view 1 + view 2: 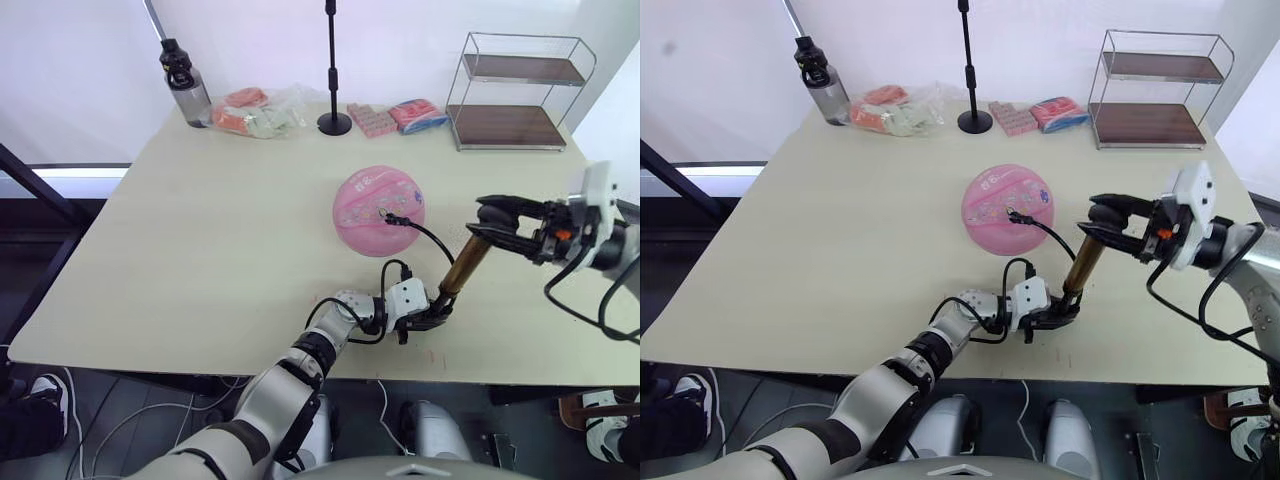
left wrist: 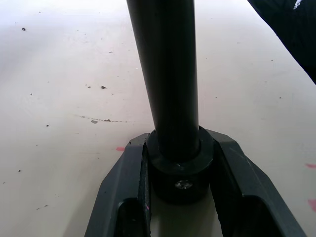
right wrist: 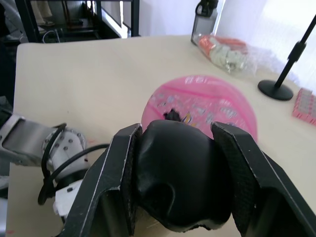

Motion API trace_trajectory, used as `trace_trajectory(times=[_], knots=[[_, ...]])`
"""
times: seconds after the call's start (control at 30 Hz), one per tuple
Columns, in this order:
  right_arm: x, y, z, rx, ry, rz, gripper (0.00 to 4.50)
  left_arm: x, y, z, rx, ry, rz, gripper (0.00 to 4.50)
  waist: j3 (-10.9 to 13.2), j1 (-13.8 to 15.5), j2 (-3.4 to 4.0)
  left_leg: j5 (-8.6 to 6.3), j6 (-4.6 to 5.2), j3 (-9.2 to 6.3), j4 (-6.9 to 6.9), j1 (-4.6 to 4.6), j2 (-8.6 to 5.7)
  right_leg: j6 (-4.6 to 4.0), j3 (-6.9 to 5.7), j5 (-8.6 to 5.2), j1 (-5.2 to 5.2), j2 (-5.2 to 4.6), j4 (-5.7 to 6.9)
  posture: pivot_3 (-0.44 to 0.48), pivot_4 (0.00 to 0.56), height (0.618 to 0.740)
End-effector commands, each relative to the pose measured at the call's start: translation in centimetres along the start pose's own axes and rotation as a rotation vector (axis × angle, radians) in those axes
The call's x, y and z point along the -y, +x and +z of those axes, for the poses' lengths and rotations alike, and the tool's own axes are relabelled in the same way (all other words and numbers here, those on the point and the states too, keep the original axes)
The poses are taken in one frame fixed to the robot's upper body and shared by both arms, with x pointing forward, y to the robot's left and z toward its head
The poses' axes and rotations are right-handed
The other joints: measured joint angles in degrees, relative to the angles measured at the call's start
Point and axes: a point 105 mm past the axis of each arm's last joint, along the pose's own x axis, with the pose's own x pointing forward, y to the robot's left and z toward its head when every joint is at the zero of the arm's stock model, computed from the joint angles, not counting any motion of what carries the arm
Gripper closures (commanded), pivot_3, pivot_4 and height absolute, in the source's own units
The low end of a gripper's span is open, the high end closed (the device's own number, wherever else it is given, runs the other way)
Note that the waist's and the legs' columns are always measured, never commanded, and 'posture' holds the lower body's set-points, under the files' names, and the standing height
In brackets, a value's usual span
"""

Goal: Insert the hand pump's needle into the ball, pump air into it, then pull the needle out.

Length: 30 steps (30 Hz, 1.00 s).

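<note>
Now, left hand (image 1: 432, 318): its two black fingers are closed around the black bottom cap of the hand pump (image 1: 463, 265), pinning the foot to the worktop (image 1: 200, 250) near the front edge.
Right hand (image 1: 492, 222): closed on the black T-handle at the top of the tilted gold barrel.
Ball (image 1: 379, 210): sits free on the worktop, beyond the pump's foot, nothing bracing it.
Needle (image 1: 386, 216): appears seated at the valve, with the thin hose arcing back to the pump.
Risk, ball: a jerky stroke likely tugs the hose and rolls the ball, pulling the needle out.
Risk, pump: because the barrel leans, a push off its axis could lever the foot out of the left grip.
Risk, needle: any roll could bend the pin sideways.
</note>
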Motion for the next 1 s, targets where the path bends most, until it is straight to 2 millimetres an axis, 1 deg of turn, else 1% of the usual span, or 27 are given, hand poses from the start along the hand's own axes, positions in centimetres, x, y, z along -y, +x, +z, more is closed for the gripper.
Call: trace_trajectory(times=[0.03, 0.1, 0.2, 0.33, 0.43, 0.5, 0.6, 0.67, 0.77, 0.83, 0.93, 1.0], knots=[[2.0, -1.5, 5.2, 0.113, -0.109, -0.088, 2.78, 2.9, -1.9, -6.4, -0.216, -0.133, -0.045, 3.40, 0.07, -0.05, 0.06, 0.00, 0.00, 0.01, 0.00, 0.01, 0.02, 0.11, -0.01, -0.07, 0.00, 0.00, 0.00, 0.000, 0.150, 0.740], [2.1, -1.5, 5.6, 0.130, -0.093, -0.090, 2.78, 2.9, -1.9, -6.4, -0.217, -0.133, -0.046, 3.40, 0.08, -0.01, 0.05, 0.00, 0.00, 0.01, 0.00, 0.02, 0.03, 0.11, -0.02, -0.06, 0.01, 0.00, 0.00, 0.000, 0.150, 0.740], [1.8, -1.3, 4.7, 0.132, -0.029, -0.081, 2.78, 2.9, -1.9, -6.4, -0.218, -0.131, -0.047, 3.40, 0.08, -0.01, 0.05, 0.00, 0.00, 0.00, 0.00, 0.02, 0.04, 0.07, -0.03, -0.04, 0.01, 0.01, 0.00, 0.000, 0.150, 0.740], [1.0, -1.1, 2.3, 0.082, 0.043, -0.062, 2.78, 2.9, -1.9, -6.4, -0.219, -0.130, -0.046, 3.40, 0.05, -0.02, 0.04, 0.00, 0.00, 0.00, 0.00, 0.03, 0.03, 0.00, -0.03, 0.00, 0.02, 0.00, 0.00, 0.000, 0.150, 0.740], [0.5, -0.8, 0.5, 0.086, 0.122, -0.060, 2.78, 3.0, -1.9, -6.4, -0.218, -0.130, -0.047, 3.40, -0.07, -0.04, -0.10, 0.00, 0.00, -0.01, 0.00, 0.07, 0.06, 0.00, -0.04, 0.00, 0.06, 0.03, 0.00, 0.000, 0.150, 0.740], [0.2, -0.6, -0.3, 0.079, 0.148, -0.055, 2.78, 2.9, -1.9, -6.4, -0.218, -0.129, -0.046, 3.40, -0.14, -0.08, -0.14, -0.01, -0.01, -0.01, 0.00, 0.10, 0.07, 0.04, -0.05, -0.03, 0.08, 0.03, 0.00, 0.000, 0.150, 0.740], [-0.6, 0.2, -2.2, 0.076, 0.202, -0.044, 2.78, 2.9, -2.0, -6.5, -0.220, -0.129, -0.045, 3.40, -0.32, -0.10, -0.35, -0.01, -0.01, -0.02, -0.03, 0.13, 0.09, 0.11, -0.05, -0.08, 0.10, 0.05, 0.00, 0.000, 0.150, 0.740], [-1.3, 0.6, -3.6, 0.055, 0.221, -0.026, 2.78, 2.9, -2.1, -6.5, -0.220, -0.130, -0.044, 3.40, -0.43, -0.13, -0.43, -0.01, -0.02, -0.02, -0.07, 0.16, 0.10, 0.10, -0.05, -0.08, 0.10, 0.06, 0.00, 0.000, 0.150, 0.740], [-2.0, 0.9, -5.1, 0.034, 0.236, -0.020, 2.78, 2.9, -2.1, -6.5, -0.221, -0.130, -0.043, 3.40, -0.57, -0.16, -0.49, -0.04, -0.06, -0.03, -0.12, 0.21, 0.11, 0.12, -0.05, -0.10, 0.12, 0.06, 0.00, 0.000, 0.150, 0.740], [-2.9, 1.0, -6.9, -0.006, 0.250, -0.005, 2.78, 2.9, -2.1, -6.5, -0.221, -0.130, -0.043, 3.40, -0.70, -0.16, -0.59, -0.04, -0.07, -0.03, -0.17, 0.23, 0.11, 0.12, -0.05, -0.10, 0.12, 0.06, 0.00, 0.000, 0.150, 0.740], [-3.2, 1.2, -7.8, -0.012, 0.273, -0.009, 2.78, 2.8, -2.1, -6.5, -0.221, -0.131, -0.041, 3.40, -0.84, -0.16, -0.60, -0.04, -0.06, -0.03, -0.29, 0.29, 0.11, 0.10, -0.05, -0.10, 0.12, 0.06, -0.02, 0.000, 0.150, 0.740], [-4.0, 1.3, -9.4, -0.036, 0.313, -0.010, 2.78, 2.8, -2.1, -6.5, -0.221, -0.132, -0.040, 3.40, -0.90, -0.14, -0.66, -0.03, -0.06, -0.03, -0.31, 0.30, 0.11, 0.08, -0.06, -0.09, 0.12, 0.07, -0.02, 0.000, 0.150, 0.740]])
